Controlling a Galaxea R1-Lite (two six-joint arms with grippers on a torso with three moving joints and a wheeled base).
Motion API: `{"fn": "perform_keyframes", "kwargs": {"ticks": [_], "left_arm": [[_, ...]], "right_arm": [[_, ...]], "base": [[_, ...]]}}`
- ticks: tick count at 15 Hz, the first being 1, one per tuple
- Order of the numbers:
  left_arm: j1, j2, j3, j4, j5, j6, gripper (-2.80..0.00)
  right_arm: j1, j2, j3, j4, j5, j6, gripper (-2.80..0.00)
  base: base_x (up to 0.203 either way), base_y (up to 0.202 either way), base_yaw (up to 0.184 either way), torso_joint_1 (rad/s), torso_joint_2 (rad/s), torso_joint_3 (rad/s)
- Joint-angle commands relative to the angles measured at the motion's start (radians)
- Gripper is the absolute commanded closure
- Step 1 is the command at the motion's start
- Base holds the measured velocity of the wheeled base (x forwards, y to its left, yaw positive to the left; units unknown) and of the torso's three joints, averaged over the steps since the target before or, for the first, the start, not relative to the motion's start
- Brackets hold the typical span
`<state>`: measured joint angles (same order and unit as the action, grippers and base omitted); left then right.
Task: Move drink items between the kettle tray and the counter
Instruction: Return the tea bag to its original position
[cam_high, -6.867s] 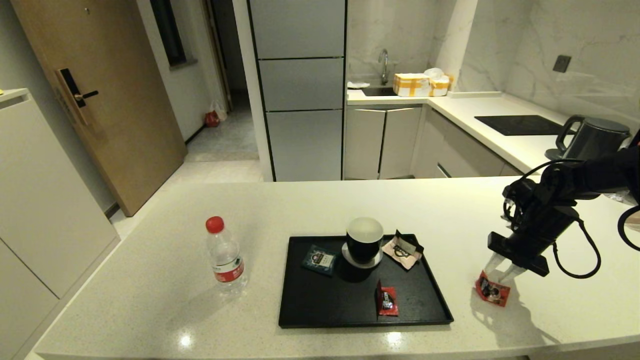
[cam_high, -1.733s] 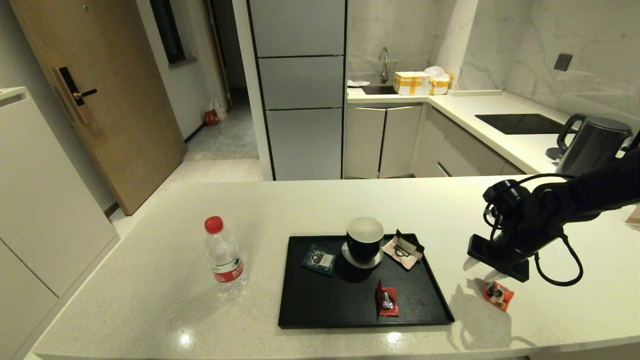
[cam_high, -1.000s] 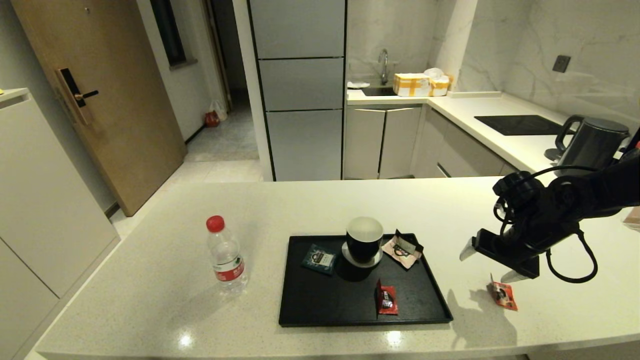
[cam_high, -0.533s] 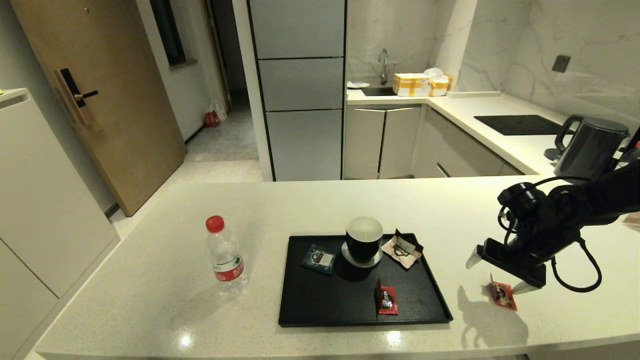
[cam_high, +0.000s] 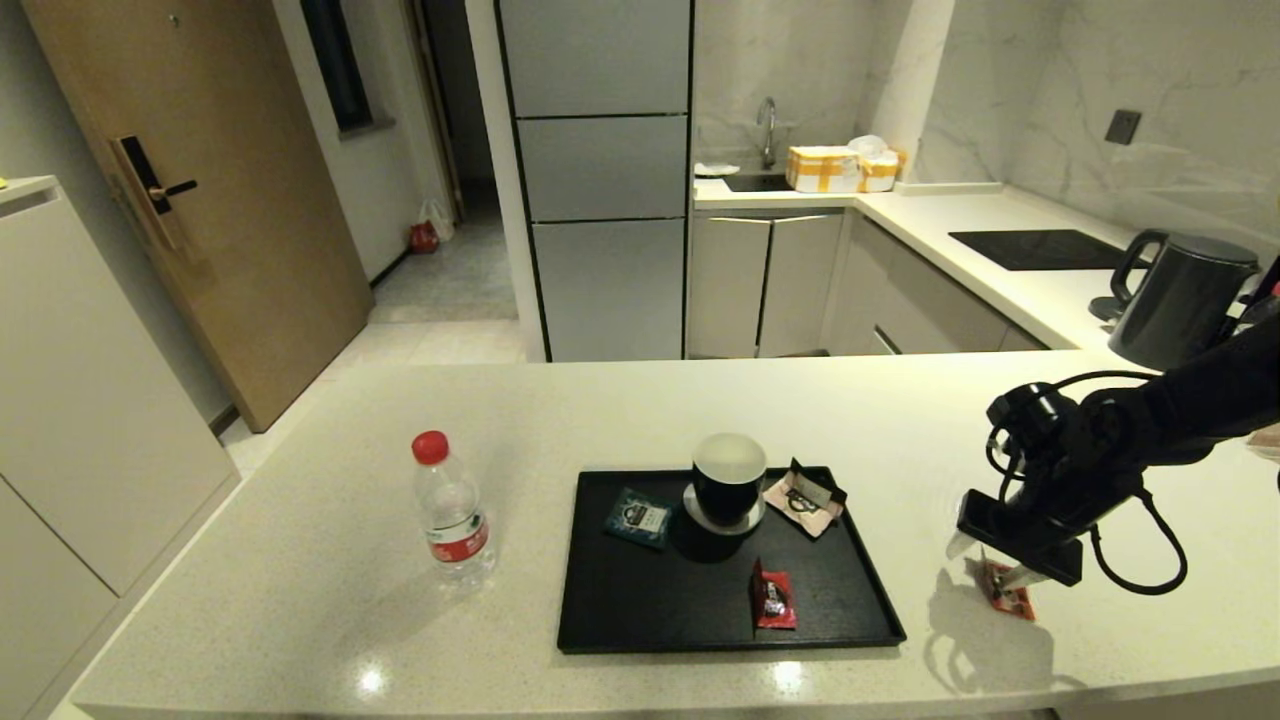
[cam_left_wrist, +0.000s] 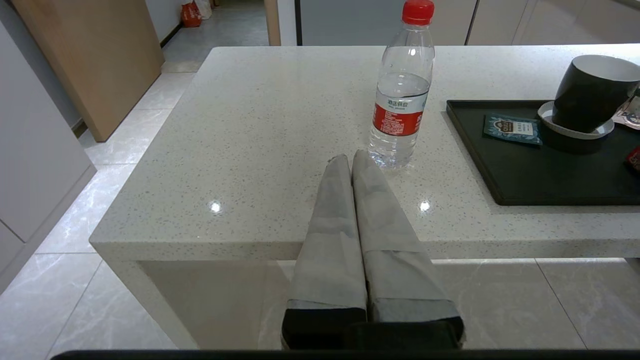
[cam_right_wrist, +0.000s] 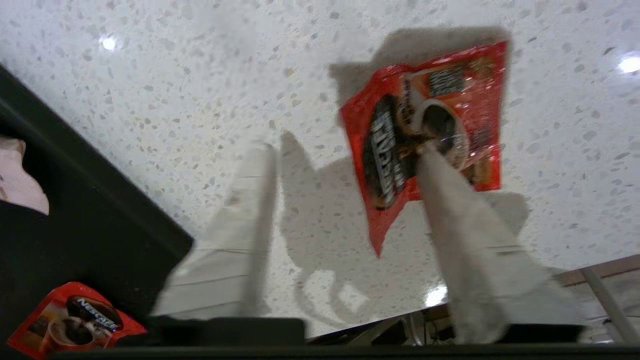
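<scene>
Lower right of the head view: a red sachet (cam_high: 1005, 590) with dark print on the cream, finely speckled counter (cam_high: 330, 600). At centre, a black tray (cam_high: 620, 610) (a second red sachet (cam_high: 774, 600) on it); left, a clear red-capped bottle (cam_high: 450, 510).

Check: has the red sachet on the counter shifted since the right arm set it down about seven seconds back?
Yes. The red sachet now lies slightly farther from the tray rim, lower on the counter.

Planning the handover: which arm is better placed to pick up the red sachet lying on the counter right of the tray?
Right. The right claw is over that red sachet, one finger on it. The left claw, shut, sits off the counter, short of its front edge.
</scene>
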<state>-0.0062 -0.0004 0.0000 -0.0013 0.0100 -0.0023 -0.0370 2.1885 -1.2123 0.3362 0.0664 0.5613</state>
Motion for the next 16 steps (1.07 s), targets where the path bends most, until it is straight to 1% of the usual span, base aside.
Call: {"fn": "perform_keyframes", "kwargs": {"ticks": [1,5,7,8,10,12,13,14,16], "left_arm": [[0.0,0.0,0.002,0.0,0.0,-0.001,0.0],[0.0,0.0,0.002,0.0,0.001,-0.001,0.0],[0.0,0.0,0.002,0.0,0.001,-0.001,0.0],[0.0,0.0,0.002,0.0,0.001,-0.001,0.0],[0.0,0.0,0.002,0.0,-0.001,-0.001,0.0],[0.0,0.0,0.002,0.0,0.0,-0.001,0.0],[0.0,0.0,0.002,0.0,0.001,-0.001,0.0],[0.0,0.0,0.002,0.0,0.001,-0.001,0.0],[0.0,0.0,0.002,0.0,0.0,-0.001,0.0]], "right_arm": [[0.0,-0.002,0.005,0.003,0.0,0.003,0.0],[0.002,-0.024,0.006,0.003,0.0,0.005,0.0],[0.009,-0.069,0.007,0.011,0.001,0.003,0.0],[0.03,-0.126,0.008,0.016,0.002,0.002,0.0],[0.113,-0.24,-0.003,0.041,0.003,0.001,0.0],[0.25,-0.294,-0.059,0.123,0.001,0.002,0.0],[0.306,-0.301,-0.099,0.172,0.0,0.002,0.0],[0.35,-0.301,-0.123,0.205,-0.002,0.001,0.0],[0.393,-0.263,-0.13,0.223,-0.006,-0.041,0.0]], "base": [[0.0,0.0,0.0,0.0,0.0,0.0],[0.0,0.0,0.0,0.0,0.0,0.0],[0.0,0.0,0.0,0.0,0.0,0.0],[0.0,0.0,0.0,0.0,0.0,0.0],[0.0,0.0,0.0,0.0,0.0,0.0],[0.0,0.0,0.0,0.0,0.0,0.0],[0.0,0.0,0.0,0.0,0.0,0.0],[0.0,0.0,0.0,0.0,0.0,0.0],[0.0,0.0,0.0,0.0,0.0,0.0]]}}
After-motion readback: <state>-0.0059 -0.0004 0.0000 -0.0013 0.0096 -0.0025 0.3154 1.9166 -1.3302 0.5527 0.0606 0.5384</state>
